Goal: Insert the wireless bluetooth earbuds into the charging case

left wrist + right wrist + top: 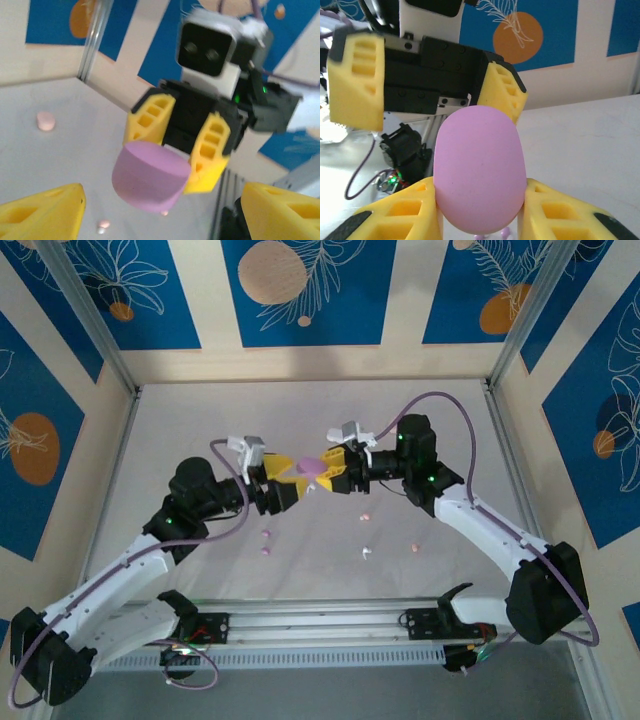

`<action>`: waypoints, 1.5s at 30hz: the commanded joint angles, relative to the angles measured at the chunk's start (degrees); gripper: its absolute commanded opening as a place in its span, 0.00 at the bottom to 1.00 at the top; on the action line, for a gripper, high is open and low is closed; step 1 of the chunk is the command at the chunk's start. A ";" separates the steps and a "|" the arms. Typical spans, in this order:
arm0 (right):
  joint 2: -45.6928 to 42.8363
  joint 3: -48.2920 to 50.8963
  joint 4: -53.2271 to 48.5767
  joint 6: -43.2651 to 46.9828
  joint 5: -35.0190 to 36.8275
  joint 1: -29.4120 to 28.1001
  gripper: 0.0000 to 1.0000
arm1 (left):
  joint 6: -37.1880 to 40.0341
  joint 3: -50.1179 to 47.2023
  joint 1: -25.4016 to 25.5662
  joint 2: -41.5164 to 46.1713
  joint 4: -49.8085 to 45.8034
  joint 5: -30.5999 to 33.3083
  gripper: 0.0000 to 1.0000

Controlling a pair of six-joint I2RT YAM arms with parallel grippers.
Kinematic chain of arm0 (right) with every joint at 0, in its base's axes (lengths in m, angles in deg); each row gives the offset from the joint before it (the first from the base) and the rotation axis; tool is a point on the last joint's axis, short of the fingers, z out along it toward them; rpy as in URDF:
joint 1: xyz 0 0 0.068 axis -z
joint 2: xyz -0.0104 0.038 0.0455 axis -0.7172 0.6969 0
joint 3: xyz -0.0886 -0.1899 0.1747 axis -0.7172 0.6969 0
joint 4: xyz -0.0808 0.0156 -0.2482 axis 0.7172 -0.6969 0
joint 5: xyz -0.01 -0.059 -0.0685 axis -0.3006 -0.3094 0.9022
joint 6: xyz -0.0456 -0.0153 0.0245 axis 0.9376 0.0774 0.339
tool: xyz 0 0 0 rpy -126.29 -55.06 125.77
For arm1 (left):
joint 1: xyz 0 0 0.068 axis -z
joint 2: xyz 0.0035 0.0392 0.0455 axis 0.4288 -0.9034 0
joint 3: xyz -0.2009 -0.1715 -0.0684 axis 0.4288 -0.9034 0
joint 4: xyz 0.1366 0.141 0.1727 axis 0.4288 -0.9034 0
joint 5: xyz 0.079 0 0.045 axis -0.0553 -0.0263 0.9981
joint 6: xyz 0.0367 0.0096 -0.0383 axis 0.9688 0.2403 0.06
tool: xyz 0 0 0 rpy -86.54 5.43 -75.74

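A pale purple pebble-shaped charging case (311, 466) hangs above the middle of the table. My right gripper (323, 472) is shut on it. In the right wrist view the case (480, 170) stands on end between the two yellow fingers (395, 217). My left gripper (298, 482) faces it from the left, open, its fingers (357, 80) spread wide on either side of the case's far end. The left wrist view has the case (150, 175) in the right gripper's jaws. Tiny earbuds lie on the table below: purple ones (266, 544), a white one (366, 553), pink ones (365, 514).
A further pink bud (411, 544) lies to the right. A small pink piece (45, 121) rests on the white table. The frame's metal posts (510, 330) and the patterned walls close in the table at the back and sides. The rail (320, 625) runs along the near edge.
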 commanded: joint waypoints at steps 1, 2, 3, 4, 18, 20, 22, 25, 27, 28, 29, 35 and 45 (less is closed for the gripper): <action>0.06 -2.64 -3.54 -1.01 -5.40 0.21 0.31 | 16.41 -1.68 0.41 0.62 1.42 -2.21 0.80; 0.12 -2.81 -3.88 -0.85 -5.53 0.19 0.31 | 17.14 -1.16 0.42 0.27 0.88 -1.95 0.80; 0.05 -2.99 -4.06 -0.68 -5.61 0.21 0.31 | 17.83 -0.72 0.41 -0.14 0.88 -2.45 0.80; 0.08 -3.09 -4.23 -0.50 -5.52 0.12 0.31 | 17.87 -0.53 0.40 -0.42 1.41 -2.95 0.80; 0.53 -3.71 -5.96 3.78 -3.48 -0.94 0.31 | 12.36 0.64 0.36 -4.27 7.53 -7.44 0.59; 0.55 -3.55 -5.96 4.17 -3.56 -1.04 0.31 | 11.59 0.71 0.41 -4.53 7.99 -7.69 0.58; 0.56 -3.48 -6.03 4.57 -3.36 -1.21 0.31 | 10.82 0.64 0.42 -4.62 8.51 -7.77 0.57; 0.53 -3.46 -6.03 4.79 -3.34 -1.30 0.31 | 10.34 0.67 0.42 -4.88 8.74 -7.86 0.53; 0.40 -3.45 -5.90 4.65 -3.23 -1.39 0.31 | 10.15 0.79 0.40 -5.14 8.51 -8.01 0.50; 0.41 -3.45 -5.82 4.56 -3.25 -1.47 0.31 | 10.20 0.93 0.42 -5.31 8.36 -8.23 0.49; 0.44 -3.55 -5.78 4.66 -3.29 -1.48 0.31 | 10.23 1.05 0.42 -5.41 8.09 -8.51 0.48; 0.28 -3.54 -5.80 4.47 -3.21 -1.65 0.31 | 10.37 1.59 0.50 -6.03 7.53 -9.87 0.49; 0.30 -3.81 -5.04 3.13 -3.51 -1.76 0.32 | 11.62 1.77 0.82 -6.37 6.85 -11.53 0.41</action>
